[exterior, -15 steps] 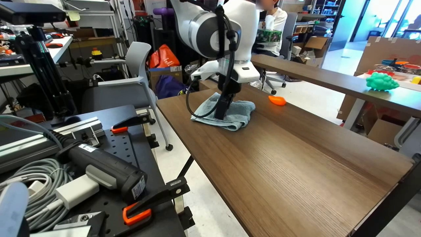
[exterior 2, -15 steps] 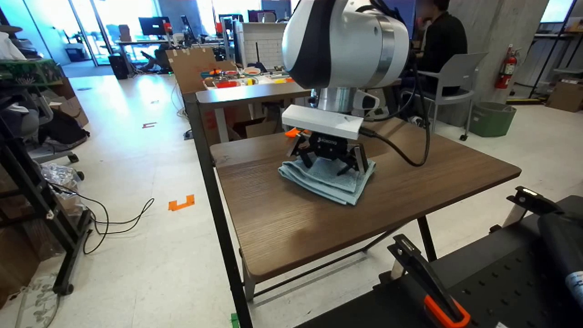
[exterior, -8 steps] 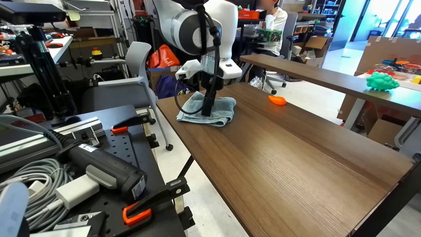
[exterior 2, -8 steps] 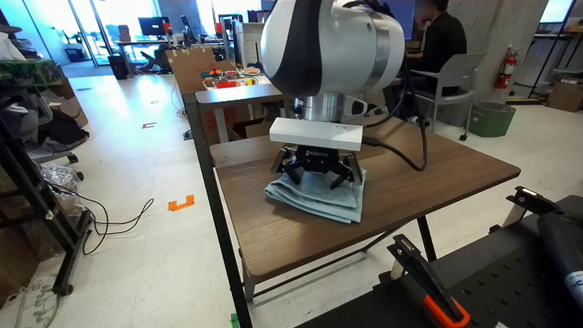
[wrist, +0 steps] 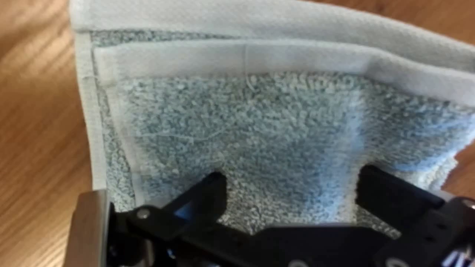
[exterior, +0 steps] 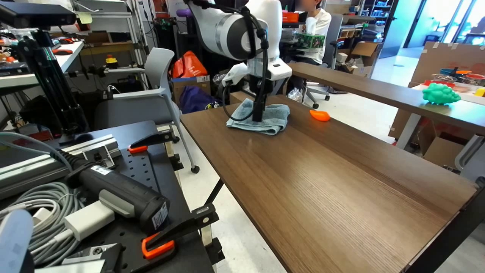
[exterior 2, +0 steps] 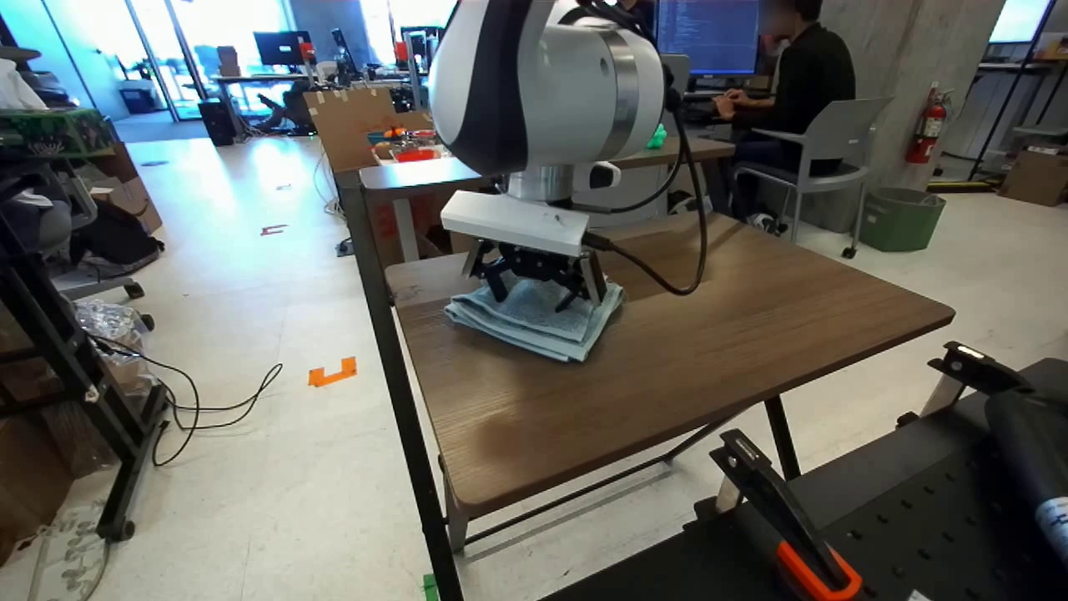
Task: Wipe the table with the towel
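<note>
In an exterior view, a black tool (exterior 2: pixel 1030 438) at near right is cut off. Farther, the towel (exterior 2: pixel 542 328) lies at left on the tabletop (exterior 2: pixel 751 317). The hand (exterior 2: pixel 534 294), fingers (wrist: pixel 213 193) apart, hides part of it. Behind, the arm (exterior 2: pixel 555 100) covers partly a green thing (exterior 2: pixel 659 137).

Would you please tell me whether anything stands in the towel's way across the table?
In an exterior view, an orange object lies on the table, right of the towel; it might hinder wiping there. Nothing else visible obstructs.
</note>
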Controlling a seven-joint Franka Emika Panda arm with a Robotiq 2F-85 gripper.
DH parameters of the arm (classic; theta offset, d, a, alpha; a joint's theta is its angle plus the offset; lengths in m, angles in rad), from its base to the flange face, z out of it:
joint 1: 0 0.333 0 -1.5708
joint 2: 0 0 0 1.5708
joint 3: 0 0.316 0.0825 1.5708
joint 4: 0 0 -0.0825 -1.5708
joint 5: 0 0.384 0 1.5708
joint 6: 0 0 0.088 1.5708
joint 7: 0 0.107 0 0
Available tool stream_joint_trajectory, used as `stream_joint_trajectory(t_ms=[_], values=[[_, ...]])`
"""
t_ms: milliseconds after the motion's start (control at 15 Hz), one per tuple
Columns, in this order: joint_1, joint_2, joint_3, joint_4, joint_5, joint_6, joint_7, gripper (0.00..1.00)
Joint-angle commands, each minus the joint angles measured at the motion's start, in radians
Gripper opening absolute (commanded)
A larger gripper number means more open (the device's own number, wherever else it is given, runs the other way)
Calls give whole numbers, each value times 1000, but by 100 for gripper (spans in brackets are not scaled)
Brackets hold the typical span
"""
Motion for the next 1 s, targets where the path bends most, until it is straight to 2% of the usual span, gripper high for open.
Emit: stream_joint_trajectory(t_ms=[0,200,400,533,600,933], values=[[-56,87,-8,158,12,-5,49,100],[-80,110,0,197,3,8,47,100],[-67,84,9,131,-19,17,13,100],[-64,30,24,32,-33,3,-45,100],[-71,-18,37,-53,-40,5,-101,100],[-100,-175,60,-301,-61,33,-352,100]])
